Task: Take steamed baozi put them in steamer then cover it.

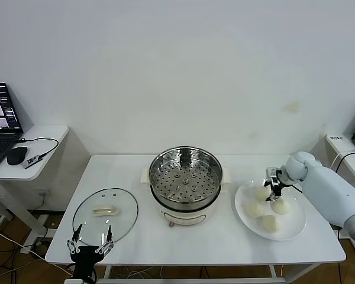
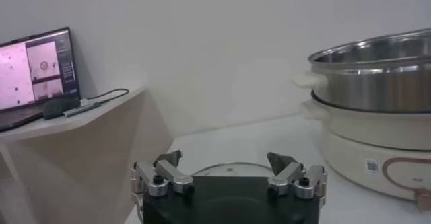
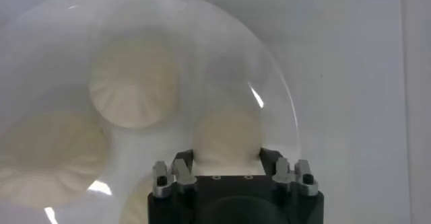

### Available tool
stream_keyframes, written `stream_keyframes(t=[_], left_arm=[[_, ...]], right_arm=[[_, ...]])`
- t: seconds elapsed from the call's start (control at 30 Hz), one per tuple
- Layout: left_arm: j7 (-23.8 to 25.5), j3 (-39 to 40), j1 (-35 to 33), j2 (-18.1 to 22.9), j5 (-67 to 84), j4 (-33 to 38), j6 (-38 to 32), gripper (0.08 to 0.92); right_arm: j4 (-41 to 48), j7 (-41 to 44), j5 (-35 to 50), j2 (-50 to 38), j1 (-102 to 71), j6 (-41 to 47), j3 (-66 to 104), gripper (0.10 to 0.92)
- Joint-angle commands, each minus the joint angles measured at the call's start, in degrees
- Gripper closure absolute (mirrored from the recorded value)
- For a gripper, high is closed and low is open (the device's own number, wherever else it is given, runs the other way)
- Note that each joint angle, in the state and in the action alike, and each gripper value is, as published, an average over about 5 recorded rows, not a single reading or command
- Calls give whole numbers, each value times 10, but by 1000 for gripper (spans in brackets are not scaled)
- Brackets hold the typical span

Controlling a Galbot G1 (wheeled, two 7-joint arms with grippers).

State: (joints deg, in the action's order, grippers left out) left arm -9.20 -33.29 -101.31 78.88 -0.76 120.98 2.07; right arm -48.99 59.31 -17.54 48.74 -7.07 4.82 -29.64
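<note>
The steamer (image 1: pixel 185 183) stands mid-table, its perforated tray bare; it also shows in the left wrist view (image 2: pixel 377 77). Four cream-white baozi (image 1: pixel 254 208) lie on a white plate (image 1: pixel 296 228) to its right. My right gripper (image 1: pixel 275 188) hangs low over the plate. In the right wrist view it is closed on one baozi (image 3: pixel 227 131) that still rests on the plate. The glass cover (image 1: pixel 105 214) lies flat at the table's left. My left gripper (image 1: pixel 92 245) waits open and empty at the front edge near the cover (image 2: pixel 229 169).
A side table (image 1: pixel 38 139) with a laptop (image 1: pixel 1 124) and a mouse stands to the left, apart from the work table. Another laptop shows at the far right edge. A white wall is behind.
</note>
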Motion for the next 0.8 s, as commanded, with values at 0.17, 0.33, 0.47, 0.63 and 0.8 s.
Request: stream_keyframes(t=[0.17,0.33,0.47,0.63,0.8], left_arm=[[0,6,1,-6,-2,-2,1,177],[0,16,8,-17,-3,-8,1,177],[1,25,12,-23,-2,-9,1,177],[1,30,19,-30,0,-10,1,177],[1,33,21,-35,1,-8,2,177]], right_arm=[[-62,7,39,-43,23,9,-22,423],[-149,12,111,-108,88,27,-77,417],[-215,20,175,-156,154,44,-123,414],[-272,22,245,-179,254,56,-204,414],[-294,2,293,-151,334,60,-265,414]])
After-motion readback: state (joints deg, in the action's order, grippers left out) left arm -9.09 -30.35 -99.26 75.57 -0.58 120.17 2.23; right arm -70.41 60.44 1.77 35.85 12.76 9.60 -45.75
